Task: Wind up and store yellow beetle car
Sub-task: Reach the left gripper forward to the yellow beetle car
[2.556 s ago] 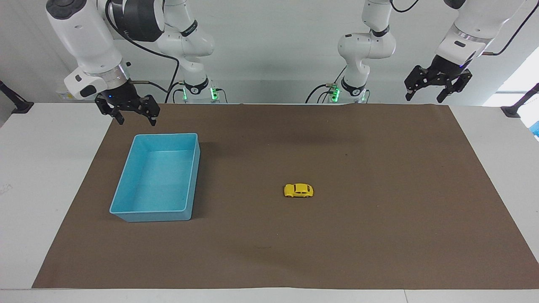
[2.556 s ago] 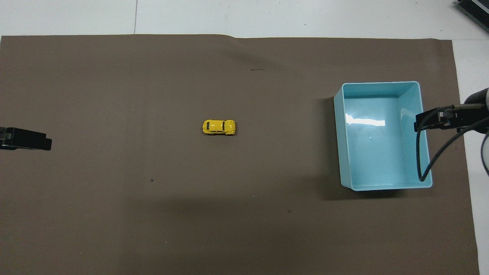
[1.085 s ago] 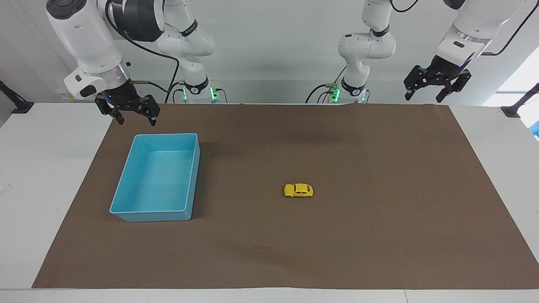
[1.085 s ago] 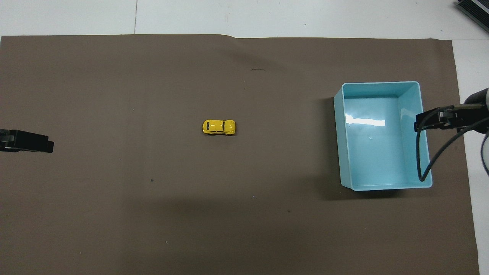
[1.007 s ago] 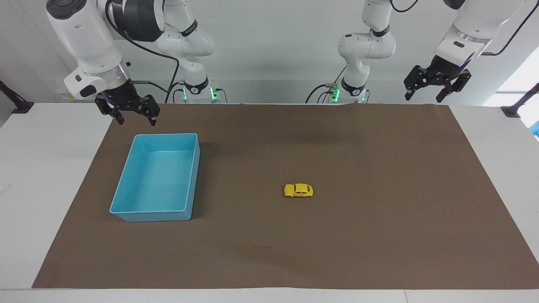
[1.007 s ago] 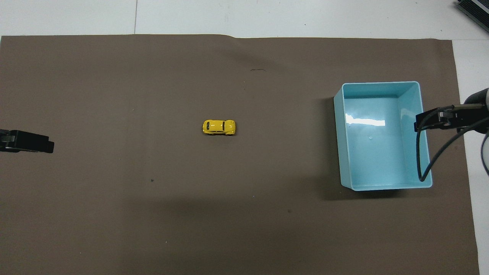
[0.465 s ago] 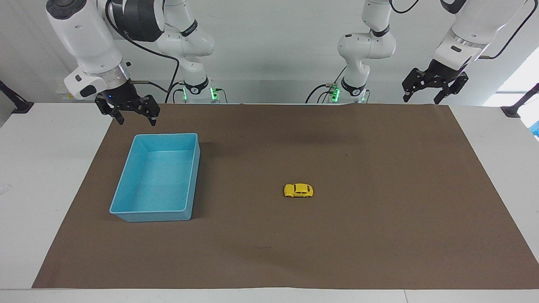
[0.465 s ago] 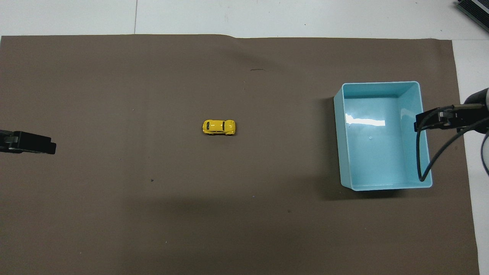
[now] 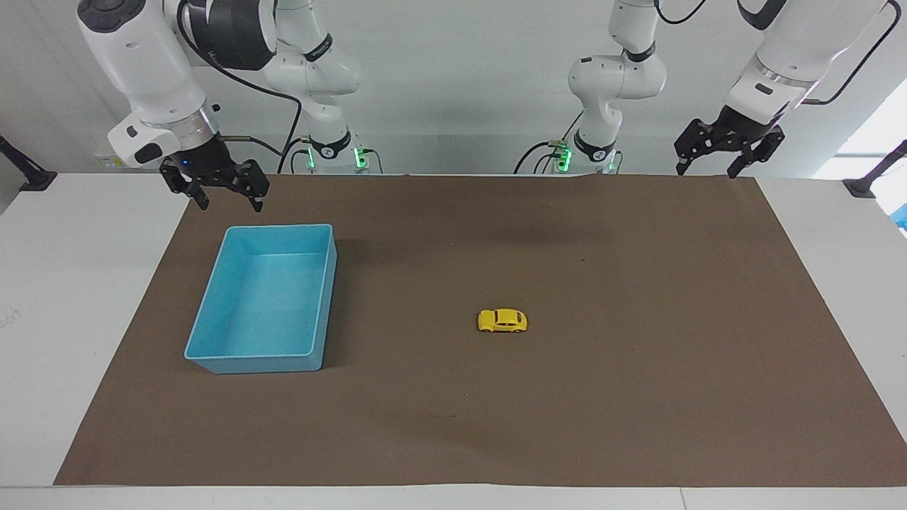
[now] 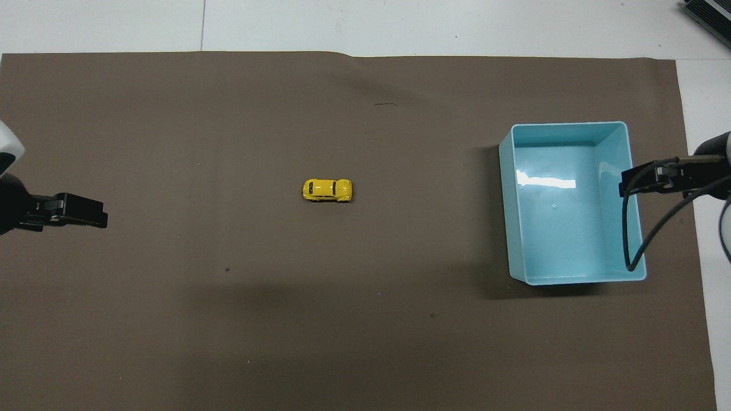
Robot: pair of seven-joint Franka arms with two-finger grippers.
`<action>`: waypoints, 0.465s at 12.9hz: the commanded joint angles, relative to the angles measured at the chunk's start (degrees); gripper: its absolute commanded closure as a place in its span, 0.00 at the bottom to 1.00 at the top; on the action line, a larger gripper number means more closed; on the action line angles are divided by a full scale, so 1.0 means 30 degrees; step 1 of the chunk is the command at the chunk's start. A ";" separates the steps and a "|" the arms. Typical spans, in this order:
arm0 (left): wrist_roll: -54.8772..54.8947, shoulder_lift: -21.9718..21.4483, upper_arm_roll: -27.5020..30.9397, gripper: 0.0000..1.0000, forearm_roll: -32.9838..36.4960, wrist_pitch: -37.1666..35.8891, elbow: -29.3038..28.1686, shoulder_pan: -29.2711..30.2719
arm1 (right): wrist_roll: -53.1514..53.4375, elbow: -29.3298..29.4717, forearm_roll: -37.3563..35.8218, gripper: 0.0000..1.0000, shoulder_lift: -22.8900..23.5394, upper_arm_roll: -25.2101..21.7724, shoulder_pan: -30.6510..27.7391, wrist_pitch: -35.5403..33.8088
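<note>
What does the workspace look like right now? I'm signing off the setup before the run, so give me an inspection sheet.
Surface: white table under a brown mat, flat.
Job's things: yellow beetle car on its wheels mid-mat, untouched; blue bin toward the right arm's end, nothing in it.
Clutter: black ridged object at the table's top right corner in the overhead view.
Grippers: left gripper open, in the air over the mat's left side, at the left arm's end; right gripper open, in the air at the bin's right side. Neither holds anything.
Cables: black cable from the right arm hanging over the bin.
Surroundings: white wall, green lights at both arm bases.
</note>
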 commanded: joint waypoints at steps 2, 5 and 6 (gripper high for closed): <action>-0.1932 -0.0245 -0.0146 0.00 0.0359 0.1941 -0.1811 -0.0041 | 0.0124 -0.0328 0.0227 0.00 -0.0332 0.0139 -0.0183 0.0150; -0.3804 -0.0128 -0.0146 0.00 0.0330 0.2293 -0.2220 0.0017 | 0.0124 -0.0328 0.0227 0.00 -0.0332 0.0139 -0.0183 0.0121; -0.5117 -0.0099 -0.0146 0.00 0.0272 0.2701 -0.2310 -0.0012 | 0.0124 -0.0328 0.0227 0.00 -0.0332 0.0139 -0.0183 0.0150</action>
